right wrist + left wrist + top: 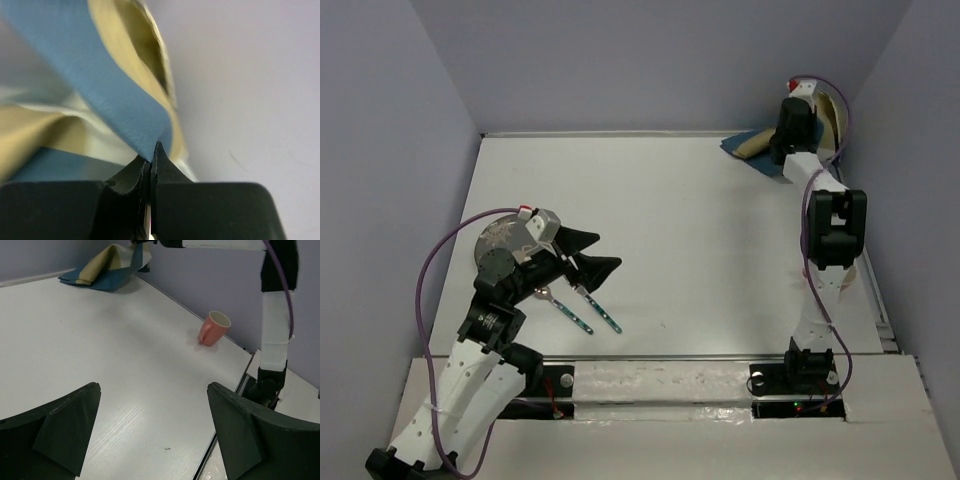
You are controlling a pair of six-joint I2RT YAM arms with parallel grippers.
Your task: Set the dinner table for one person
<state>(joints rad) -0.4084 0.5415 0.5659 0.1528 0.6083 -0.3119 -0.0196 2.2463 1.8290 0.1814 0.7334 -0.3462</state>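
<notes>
Near left: left hand (pixel 603 252) hovers high over the surface (pixel 670 230), fingers spread wide, holding nothing. Under and near of it lie two blue-handled utensils (pixel 582 313), side by side, angled toward near right. One has a spoon bowl; the other's head is hidden by the hand. Plate (pixel 496 238) sits just left of them, partly under the left arm.

The surface is the white top that fills the whole workspace. Its middle is bare.

Right edge, mid-depth: pink cup (pixel 214 328), standing upright.

Far right corner: mat (pixel 748 148) is bunched, one end lifted. Right hand (pixel 150 162) is pressed shut, pinching a blue edge of it.

My read: the step is getting the mat out of the corner and flat at near centre.
- Pull toward near centre so the trailing cloth drags and unfolds instead of doubling under.
- Steer left of the cup.
- Pinch is on a thin edge, so go slow or it slips.
- Lay the trailing edge down first, then release.
- Park the left hand clear of the landing zone.
</notes>
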